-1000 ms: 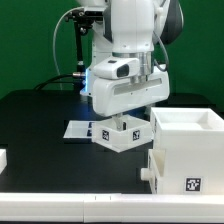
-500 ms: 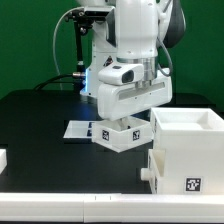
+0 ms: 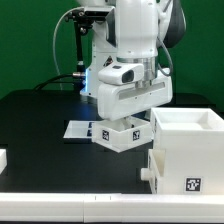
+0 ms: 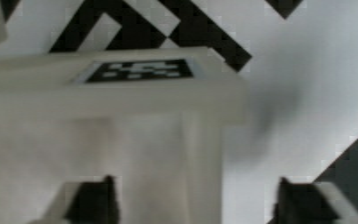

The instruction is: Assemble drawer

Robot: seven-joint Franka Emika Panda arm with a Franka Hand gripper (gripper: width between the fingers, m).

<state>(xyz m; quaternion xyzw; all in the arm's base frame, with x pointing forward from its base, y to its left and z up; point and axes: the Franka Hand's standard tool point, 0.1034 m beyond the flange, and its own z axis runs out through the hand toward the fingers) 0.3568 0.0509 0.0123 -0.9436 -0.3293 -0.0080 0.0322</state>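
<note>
Arm: white Franka arm (image 3: 128, 60) reaches down over the black table (image 3: 40, 125), wrist low above the small part.
Gripper: two-finger gripper (image 3: 124, 122) sits at the small white open-top drawer box (image 3: 122, 134); in the wrist view the dark fingertips (image 4: 91, 197) stand either side of a white wall of that box. The jaws are still closing, not yet clamped, just straddling.
Small box: rests on the table near centre, marker tag on its front face, partly over the thin flat white marker board (image 3: 78, 129).
Large box: big white open-top drawer housing (image 3: 188, 150) at the exterior view's right, tag on its front, just beside the small box, narrow gap between them.
Other: small white piece (image 3: 3, 158) at the exterior view's left edge, well apart from both boxes.
Wrist view: blurred; one tag (image 4: 144, 71) on the white part, the board's black pattern beyond.
</note>
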